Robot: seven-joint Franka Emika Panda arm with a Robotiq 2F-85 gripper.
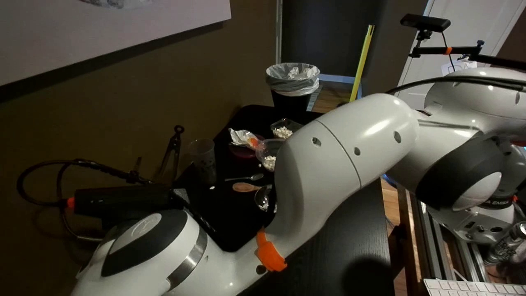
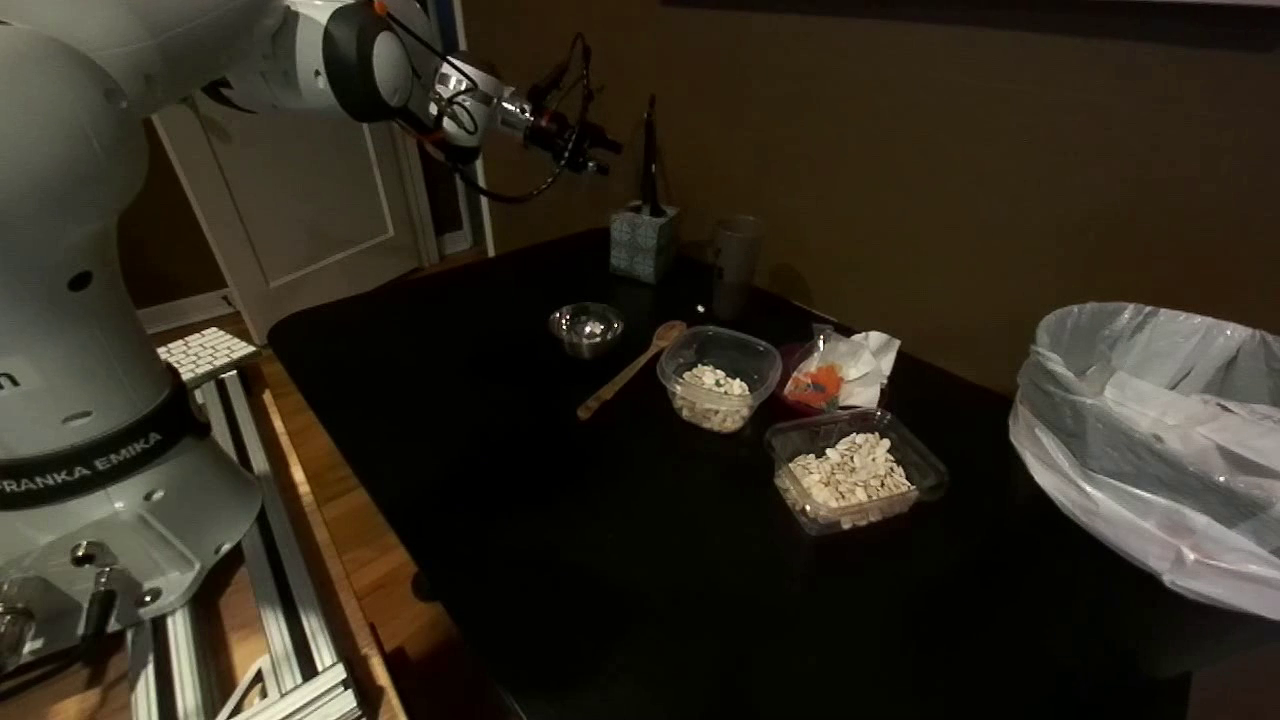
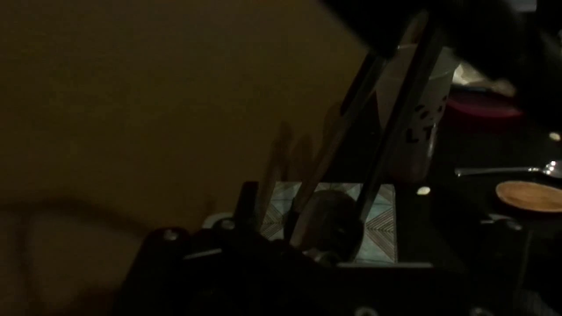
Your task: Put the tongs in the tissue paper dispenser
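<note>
The tongs (image 2: 650, 160) stand upright in the tissue paper dispenser (image 2: 642, 245), a small patterned cube box by the wall. Seen from the wrist view, their two slim arms (image 3: 382, 153) run down into the dark oval opening in the top of the box (image 3: 382, 219). The joined, ringed end of the tongs (image 1: 176, 139) points up in an exterior view, where the box is mostly hidden. My gripper (image 2: 607, 157) is open beside the upper part of the tongs, its fingers apart with nothing seen between them. Blurred dark shapes fill the top of the wrist view; I cannot tell what they are.
A tall cup (image 2: 737, 255) stands close to the dispenser. Farther along the black table are a metal bowl (image 2: 587, 330), a wooden spoon (image 2: 630, 370), two clear containers with pale pieces (image 2: 720, 380), a wrapper (image 2: 865, 365) and a lined bin (image 2: 1130, 450). The wall rises right behind.
</note>
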